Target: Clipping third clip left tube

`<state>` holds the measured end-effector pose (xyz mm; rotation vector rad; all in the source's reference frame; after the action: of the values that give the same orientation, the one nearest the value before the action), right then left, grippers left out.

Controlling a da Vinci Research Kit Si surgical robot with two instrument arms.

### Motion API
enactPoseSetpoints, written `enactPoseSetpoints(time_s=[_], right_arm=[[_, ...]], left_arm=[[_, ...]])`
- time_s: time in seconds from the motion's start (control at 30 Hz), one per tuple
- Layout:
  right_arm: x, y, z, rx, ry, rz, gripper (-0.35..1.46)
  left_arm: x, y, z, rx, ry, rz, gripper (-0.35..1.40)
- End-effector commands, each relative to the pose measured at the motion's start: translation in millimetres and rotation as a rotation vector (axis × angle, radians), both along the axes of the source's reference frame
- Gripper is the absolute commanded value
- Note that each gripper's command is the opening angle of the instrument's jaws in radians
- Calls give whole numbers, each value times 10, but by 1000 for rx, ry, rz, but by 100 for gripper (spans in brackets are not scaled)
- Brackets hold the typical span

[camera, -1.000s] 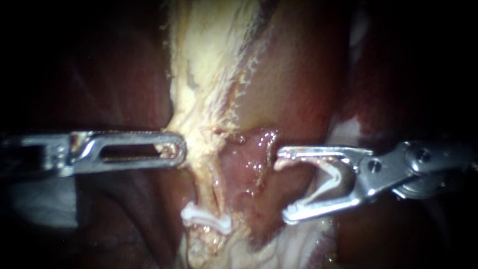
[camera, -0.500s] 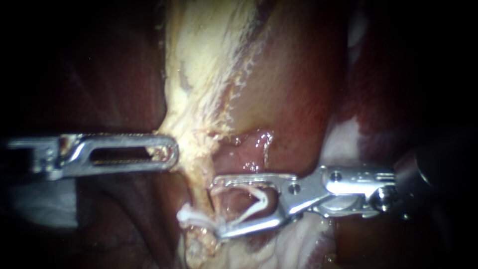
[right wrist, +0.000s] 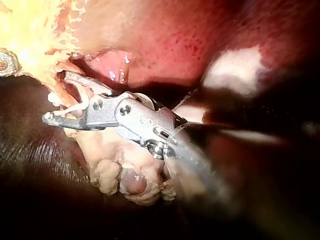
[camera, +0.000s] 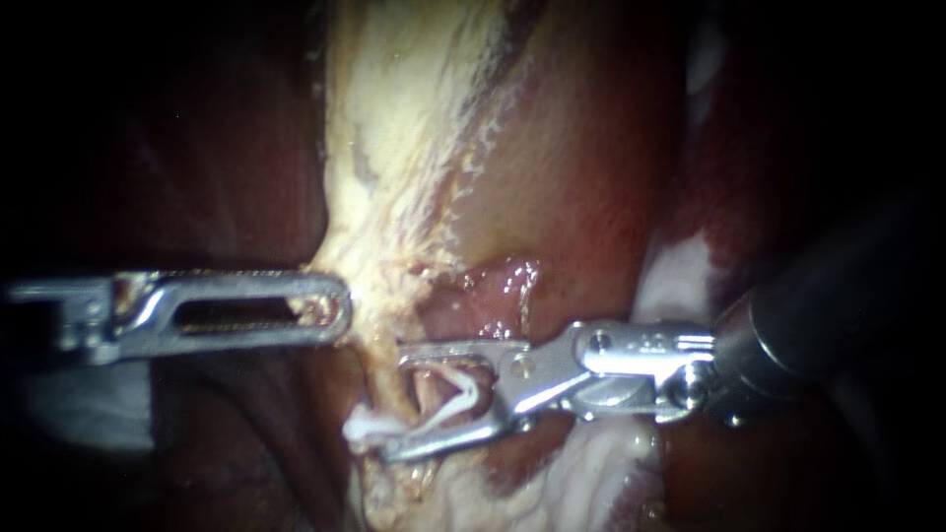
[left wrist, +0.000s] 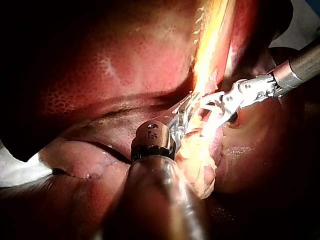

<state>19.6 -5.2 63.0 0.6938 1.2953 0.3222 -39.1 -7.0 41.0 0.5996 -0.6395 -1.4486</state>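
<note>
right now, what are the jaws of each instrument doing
left instrument: shut on pale yellow stringy tissue
right instrument: jaws apart, holding v-shaped white plastic clip

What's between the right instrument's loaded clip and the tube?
Nothing visible. The right instrument holds the loaded clip in its jaws, which straddle the tube just above the white clip on it; the lower jaw tip lies close to that clip.

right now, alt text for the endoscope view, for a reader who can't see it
The right instrument holds an open white clip in its jaws astride the pale tube, just above a closed clip already on it. The left instrument, jaws shut on pale tissue, holds it aside.
</note>
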Motion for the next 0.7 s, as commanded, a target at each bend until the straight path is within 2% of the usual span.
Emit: enactPoseSetpoints(time_s=[0.03,0.13,0.3,0.57,0.7], right_arm=[[3,-1,-1,4,5,-6,60],[8,-5,-5,15,17,-26,60],[7,-10,-18,50,65,-56,59],[19,-12,-28,92,124,-80,58],[29,-11,-27,98,133,-78,58]], left_arm=[[0,0,0,0,0,0,-35],[0,0,0,0,0,0,-35],[0,0,1,0,0,0,-35],[0,0,1,0,0,0,-35],[0,-1,3,-1,0,0,-35]])
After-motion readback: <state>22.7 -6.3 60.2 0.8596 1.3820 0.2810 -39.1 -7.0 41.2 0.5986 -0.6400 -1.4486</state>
